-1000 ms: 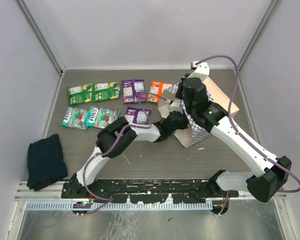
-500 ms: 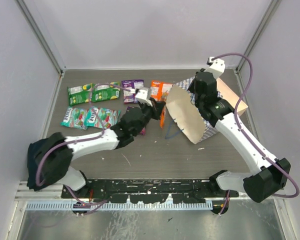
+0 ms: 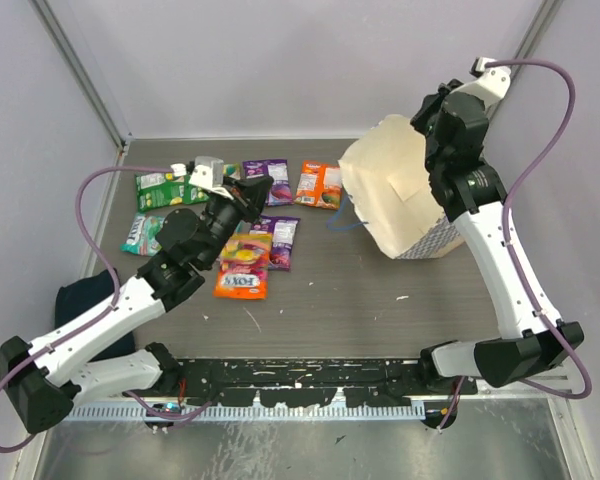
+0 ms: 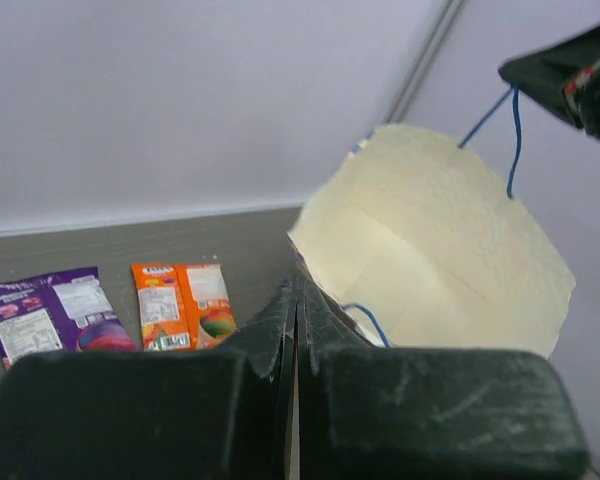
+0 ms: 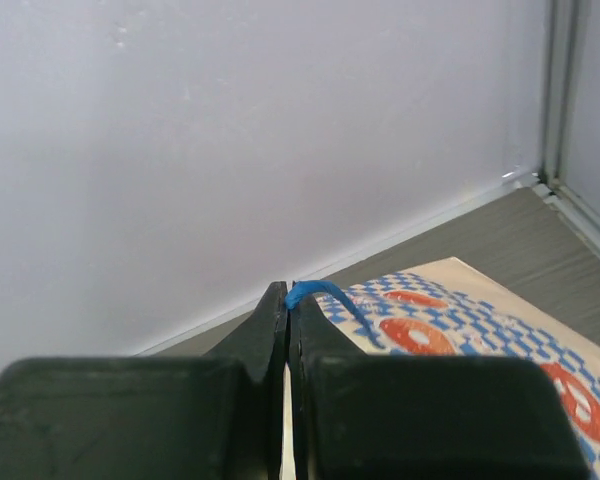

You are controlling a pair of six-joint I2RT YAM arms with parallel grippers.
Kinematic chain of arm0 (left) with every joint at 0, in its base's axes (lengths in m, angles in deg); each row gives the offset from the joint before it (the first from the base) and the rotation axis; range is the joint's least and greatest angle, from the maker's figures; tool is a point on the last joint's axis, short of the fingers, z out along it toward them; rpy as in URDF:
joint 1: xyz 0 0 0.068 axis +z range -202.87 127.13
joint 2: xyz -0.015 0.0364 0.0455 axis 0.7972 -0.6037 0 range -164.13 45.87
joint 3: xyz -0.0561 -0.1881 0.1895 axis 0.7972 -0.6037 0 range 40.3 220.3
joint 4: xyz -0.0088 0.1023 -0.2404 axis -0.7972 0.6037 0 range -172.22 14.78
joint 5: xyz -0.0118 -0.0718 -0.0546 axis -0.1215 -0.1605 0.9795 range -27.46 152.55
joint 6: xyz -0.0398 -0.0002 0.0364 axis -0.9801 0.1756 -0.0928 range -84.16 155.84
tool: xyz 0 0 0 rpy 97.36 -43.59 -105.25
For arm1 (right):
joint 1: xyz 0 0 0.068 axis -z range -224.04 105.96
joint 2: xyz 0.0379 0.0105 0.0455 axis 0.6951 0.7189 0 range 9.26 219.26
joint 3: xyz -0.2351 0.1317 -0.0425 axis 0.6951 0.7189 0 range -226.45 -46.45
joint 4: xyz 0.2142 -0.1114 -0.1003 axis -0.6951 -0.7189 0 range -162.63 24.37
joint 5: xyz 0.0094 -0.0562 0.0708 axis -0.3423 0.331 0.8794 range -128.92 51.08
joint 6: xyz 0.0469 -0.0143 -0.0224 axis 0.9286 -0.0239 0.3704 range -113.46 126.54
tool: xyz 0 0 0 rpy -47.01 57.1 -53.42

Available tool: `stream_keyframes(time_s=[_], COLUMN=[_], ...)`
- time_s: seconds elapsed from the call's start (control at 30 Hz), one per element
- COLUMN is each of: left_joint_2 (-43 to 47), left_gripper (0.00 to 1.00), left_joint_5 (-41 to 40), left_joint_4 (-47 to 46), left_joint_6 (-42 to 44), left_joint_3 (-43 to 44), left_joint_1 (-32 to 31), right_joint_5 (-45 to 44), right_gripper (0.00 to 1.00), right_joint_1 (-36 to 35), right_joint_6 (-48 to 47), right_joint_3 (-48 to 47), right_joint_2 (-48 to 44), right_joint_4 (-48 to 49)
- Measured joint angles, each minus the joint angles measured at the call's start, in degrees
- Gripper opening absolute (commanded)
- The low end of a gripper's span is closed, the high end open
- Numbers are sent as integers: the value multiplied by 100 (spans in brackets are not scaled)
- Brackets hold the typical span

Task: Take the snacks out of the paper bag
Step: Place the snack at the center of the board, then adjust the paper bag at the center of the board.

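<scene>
The paper bag (image 3: 392, 195) is cream inside, blue-and-white checkered outside; snacks (image 3: 320, 185) are green, teal, purple, orange.

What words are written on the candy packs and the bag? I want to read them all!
"FOX'S": white letters on the orange-yellow packet lying nearest the arms.
Green packet, purple packet, orange packet in the back row: the print is too small to read.
Paper bag: no words show, only blue checks and red-orange round marks.
</scene>
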State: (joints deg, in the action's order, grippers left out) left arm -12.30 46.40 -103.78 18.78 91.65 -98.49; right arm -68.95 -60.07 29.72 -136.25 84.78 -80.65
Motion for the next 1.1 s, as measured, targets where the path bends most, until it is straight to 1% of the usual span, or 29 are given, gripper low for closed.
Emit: stream_keyframes(time_s=[0.13, 0.23, 0.37, 0.47, 0.6, 0.7, 0.83, 0.9, 1.0, 1.03, 1.1], left_joint_2=[-275, -678, -953, -970, -986, -1091, -1464, -1687, -1897, -1961, -2055], left_gripper=[0, 0, 0, 0, 0, 0, 0, 0, 0, 0, 0], left_joint_5=[297, 437, 407, 354, 302, 306, 382, 448, 498, 507, 527], left_joint_4=[199, 442, 944, 1220, 1375, 1451, 1552, 1587, 1639, 1644, 1674], left_joint_6=[-26, -26, -17, -17, -37, -79, -192, -245, -323, -334, -334], left_joint_3=[31, 131, 219, 291, 378, 463, 682, 767, 772, 778, 804], left_joint_1=[0, 0, 7, 76, 205, 284, 326, 328, 328, 328, 328], right_joint_5=[232, 251, 221, 442, 960, 1390, 1738, 1891, 2118, 2168, 2284], right_gripper=[0, 0, 0, 0, 0, 0, 0, 0, 1, 6, 24], right_joint_1=[61, 525, 1722, 2645, 3440, 3727, 3814, 3812, 3812, 3810, 3810], right_joint_6=[57, 107, 415, 730, 1001, 1115, 1167, 1167, 1165, 1165, 1167], right_joint_3=[-203, -140, 254, 634, 826, 798, 564, 229, -540, -728, -1008], right_joint_2=[151, 190, 245, 450, 1019, 1445, 1825, 1993, 2337, 2420, 2522], right_joint_4=[4, 7, 63, 94, 131, 153, 166, 181, 181, 192, 192])
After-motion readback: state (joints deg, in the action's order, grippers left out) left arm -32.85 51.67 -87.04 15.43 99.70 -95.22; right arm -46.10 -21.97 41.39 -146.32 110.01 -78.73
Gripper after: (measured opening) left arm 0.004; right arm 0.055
